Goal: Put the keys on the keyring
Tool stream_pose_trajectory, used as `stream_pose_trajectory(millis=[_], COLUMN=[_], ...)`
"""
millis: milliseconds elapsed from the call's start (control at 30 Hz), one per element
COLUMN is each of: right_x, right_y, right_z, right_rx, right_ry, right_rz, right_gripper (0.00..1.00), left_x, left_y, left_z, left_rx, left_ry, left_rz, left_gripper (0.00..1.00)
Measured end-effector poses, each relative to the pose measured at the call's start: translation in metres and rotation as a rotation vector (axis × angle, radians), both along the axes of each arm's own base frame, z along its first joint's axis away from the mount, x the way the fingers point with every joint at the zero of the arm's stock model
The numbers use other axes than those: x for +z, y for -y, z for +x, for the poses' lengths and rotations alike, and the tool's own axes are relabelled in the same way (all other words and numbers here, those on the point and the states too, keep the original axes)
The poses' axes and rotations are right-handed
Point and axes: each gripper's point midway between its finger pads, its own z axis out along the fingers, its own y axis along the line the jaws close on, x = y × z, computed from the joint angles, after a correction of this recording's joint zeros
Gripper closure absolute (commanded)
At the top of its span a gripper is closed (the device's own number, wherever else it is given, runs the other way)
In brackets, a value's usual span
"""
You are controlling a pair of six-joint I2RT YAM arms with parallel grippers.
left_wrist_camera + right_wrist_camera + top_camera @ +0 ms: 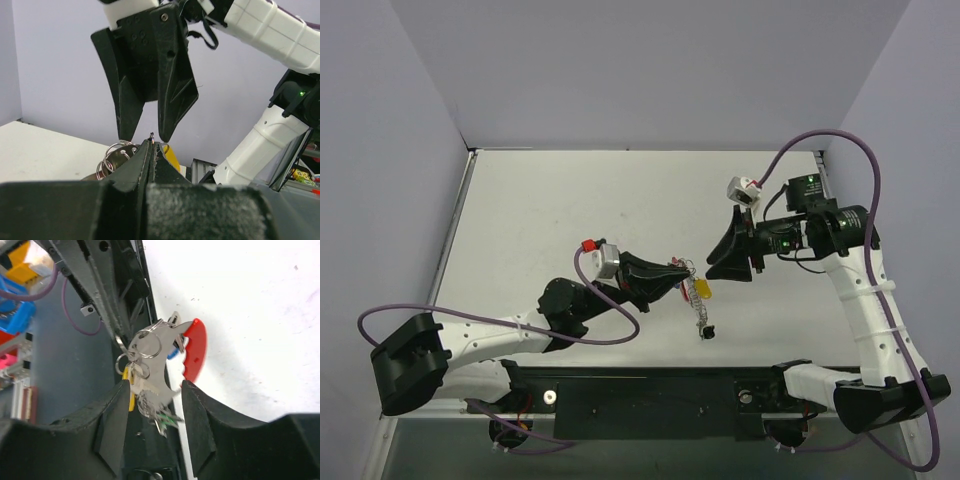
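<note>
My left gripper point(678, 274) is shut on the keyring point(691, 270) and holds it above the table. In the left wrist view its jaws point(151, 145) pinch the ring wire, with silvery loops point(116, 156) on the left and a yellow key point(173, 157) on the right. The short chain point(704, 318) dangles down from the ring. My right gripper point(719, 265) stands open just right of the bunch. In the right wrist view its fingers point(118, 420) flank the hanging keys without gripping: a red key point(195, 352), a yellow key point(131, 389), a green one point(173, 419), and the rings point(145, 346).
The white table point(620, 200) is walled by pale purple panels. A black base rail point(640, 395) runs along the near edge between the arm bases. Purple cables point(610, 335) loop beside both arms. The right arm's white link point(270, 30) fills the upper right of the left wrist view.
</note>
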Motion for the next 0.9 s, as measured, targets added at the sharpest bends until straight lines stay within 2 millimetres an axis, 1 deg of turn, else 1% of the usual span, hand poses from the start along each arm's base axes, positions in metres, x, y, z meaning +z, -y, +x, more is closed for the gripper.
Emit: stream_pose_trajectory(millis=[33, 200, 333, 433, 533, 700, 767, 867, 900], right_x=[0.002, 0.01, 0.002, -0.004, -0.006, -0.002, -0.001, 0.0, 0.0], right_y=[0.002, 0.007, 0.001, -0.002, -0.003, -0.005, -0.005, -0.006, -0.007], right_z=[-0.001, -0.015, -0.035, -0.043, -0.041, -0.036, -0.037, -0.038, -0.039], right_rx=[0.014, 0.114, 0.25, 0.325, 0.35, 0.362, 0.364, 0.372, 0.374], right_ry=[0.039, 0.198, 0.27, 0.299, 0.31, 0.342, 0.346, 0.346, 0.343], right_rz=[-0.014, -0.045, -0.061, -0.068, -0.075, -0.071, -0.07, -0.066, -0.066], right_gripper=[0.56, 0.54, 0.56, 0.59, 0.61, 0.65, 0.68, 0.76, 0.77], left_x=[-0.002, -0.012, -0.019, -0.02, -0.021, -0.021, -0.021, -0.022, -0.022], left_y=[-0.001, -0.001, 0.001, 0.001, 0.002, 0.002, 0.003, 0.003, 0.003], left_z=[-0.001, -0.003, -0.005, -0.007, -0.009, -0.012, -0.013, -0.014, -0.015], left_rx=[-0.005, -0.021, -0.037, -0.049, -0.062, -0.074, -0.081, -0.091, -0.094], left_ry=[0.0, -0.005, -0.008, -0.005, 0.0, 0.003, 0.004, 0.001, -0.002], left_rz=[0.007, 0.044, 0.069, 0.076, 0.08, 0.082, 0.083, 0.084, 0.084], left_gripper=[1.0, 1.0, 1.0, 1.0, 1.0, 1.0, 1.0, 1.0, 1.0])
